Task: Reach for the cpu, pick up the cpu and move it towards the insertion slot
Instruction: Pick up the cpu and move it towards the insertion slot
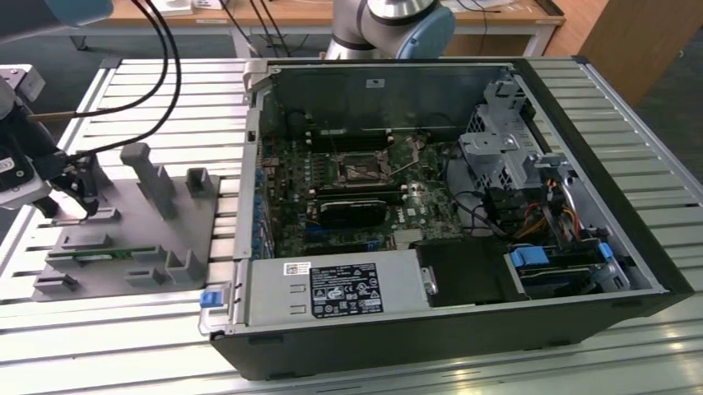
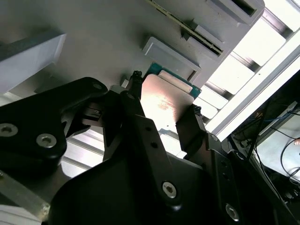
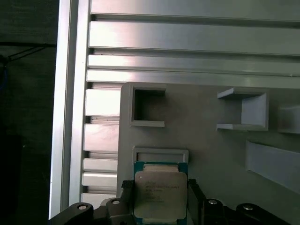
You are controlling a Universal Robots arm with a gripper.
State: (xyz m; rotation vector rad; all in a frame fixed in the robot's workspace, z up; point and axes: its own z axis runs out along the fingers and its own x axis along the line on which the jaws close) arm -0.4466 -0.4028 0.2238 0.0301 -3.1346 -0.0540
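gripper (image 2: 166,93) fingers (image 2: 135,105) clenched on two opposite edges of the cpu (image 3: 161,194), grasping it just over the grey fixture plate (image 3: 211,154) on the slatted counter (image 1: 143,82), at the exterior view's left; insertion slot (image 1: 360,170) well apart, on the green board inside the open computer case (image 1: 439,346)

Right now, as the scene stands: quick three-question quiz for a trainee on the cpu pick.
1. True or false: the cpu already sits in the insertion slot.
2. In the exterior view, the claw is: A) over the grey fixture at that view's left; B) over the insertion slot; C) at that view's right edge.
3. Fill in: in both wrist views, the thing closest to the claw is the ____.
Key: 1 false; 2 A; 3 cpu.
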